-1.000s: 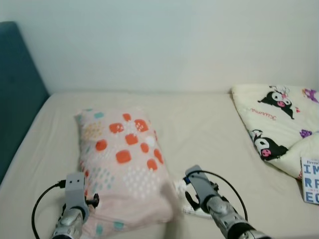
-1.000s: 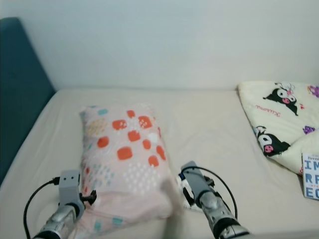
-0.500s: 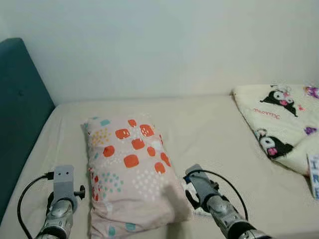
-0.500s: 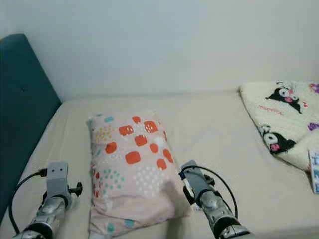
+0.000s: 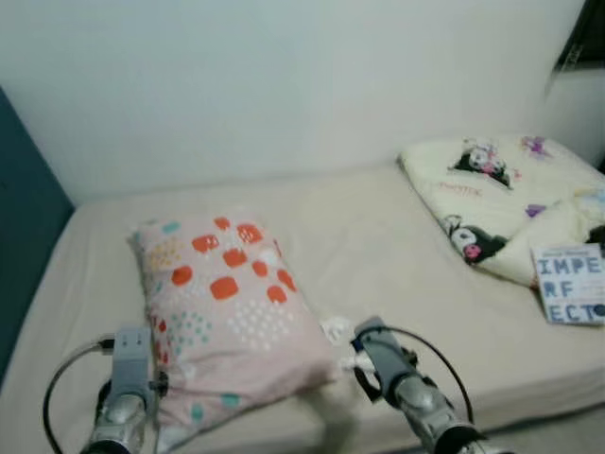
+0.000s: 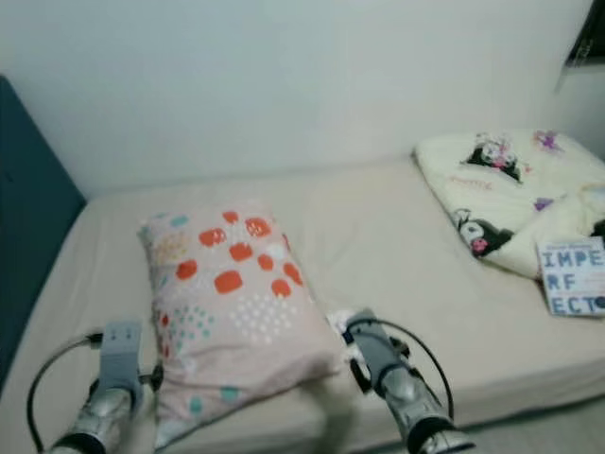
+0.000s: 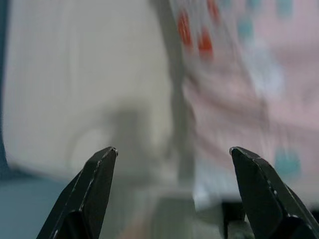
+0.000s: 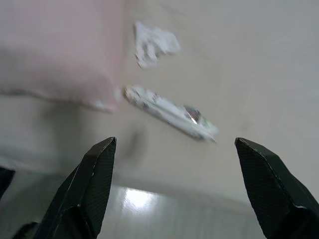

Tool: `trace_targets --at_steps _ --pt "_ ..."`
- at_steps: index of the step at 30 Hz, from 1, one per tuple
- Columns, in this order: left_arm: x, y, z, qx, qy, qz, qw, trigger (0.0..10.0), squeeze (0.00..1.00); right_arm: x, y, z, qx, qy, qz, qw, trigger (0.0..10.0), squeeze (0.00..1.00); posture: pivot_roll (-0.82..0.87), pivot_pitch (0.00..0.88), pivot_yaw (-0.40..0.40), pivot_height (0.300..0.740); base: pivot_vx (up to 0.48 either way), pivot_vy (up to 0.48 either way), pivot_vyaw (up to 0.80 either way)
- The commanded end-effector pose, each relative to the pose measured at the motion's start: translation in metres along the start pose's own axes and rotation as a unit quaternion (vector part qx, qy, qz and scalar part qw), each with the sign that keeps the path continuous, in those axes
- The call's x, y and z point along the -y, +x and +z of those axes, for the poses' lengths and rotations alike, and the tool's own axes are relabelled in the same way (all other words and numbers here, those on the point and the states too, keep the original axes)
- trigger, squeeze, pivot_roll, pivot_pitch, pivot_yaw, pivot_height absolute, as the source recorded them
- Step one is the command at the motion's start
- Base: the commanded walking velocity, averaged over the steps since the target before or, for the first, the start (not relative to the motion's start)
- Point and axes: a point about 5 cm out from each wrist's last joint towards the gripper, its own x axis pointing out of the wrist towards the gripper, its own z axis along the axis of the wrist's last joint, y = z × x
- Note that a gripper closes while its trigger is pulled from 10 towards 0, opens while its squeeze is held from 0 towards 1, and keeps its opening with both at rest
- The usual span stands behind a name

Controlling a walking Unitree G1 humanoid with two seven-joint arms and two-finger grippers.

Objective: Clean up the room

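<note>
A pink pillow with orange and teal spots lies on the beige bed. My left gripper is open beside the pillow's near left corner, holding nothing. My right gripper is open just past the pillow's near right corner, above a flat white wrapper and a crumpled white paper that lie on the sheet. The crumpled paper also sits just ahead of my right arm. My left arm is low on the left.
A cream blanket with cartoon prints is heaped at the bed's far right, with a book lying on its near side. A teal headboard bounds the left. The bed's front edge drops to a shiny floor.
The whole picture has shifted, so the camera has moved; more of the blanket and book show. My left gripper sat off to the pillow's left and is now close by its corner again.
</note>
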Motion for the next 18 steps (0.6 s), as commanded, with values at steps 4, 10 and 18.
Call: trace_targets --at_steps 4,10,18 --pt "0.003 -0.001 -0.004 -0.004 0.012 -0.009 1.000 10.0 0.00 -0.003 0.000 0.000 0.001 0.001 0.005 1.000 10.0 0.00 -0.12 0.083 0.003 0.736 -0.184 0.000 0.00" --pt "0.011 -0.002 -0.003 -0.001 0.015 -0.031 0.999 10.0 0.00 -0.004 0.000 0.001 0.013 0.011 0.018 1.000 10.0 0.00 -0.12 0.084 0.002 0.736 0.000 0.000 0.13" --pt "0.028 -0.004 -0.003 -0.004 0.022 -0.076 0.997 10.0 0.00 -0.004 -0.001 0.000 0.016 0.023 0.019 0.999 10.0 0.00 -0.13 0.085 0.006 0.736 0.000 -0.059 0.78"
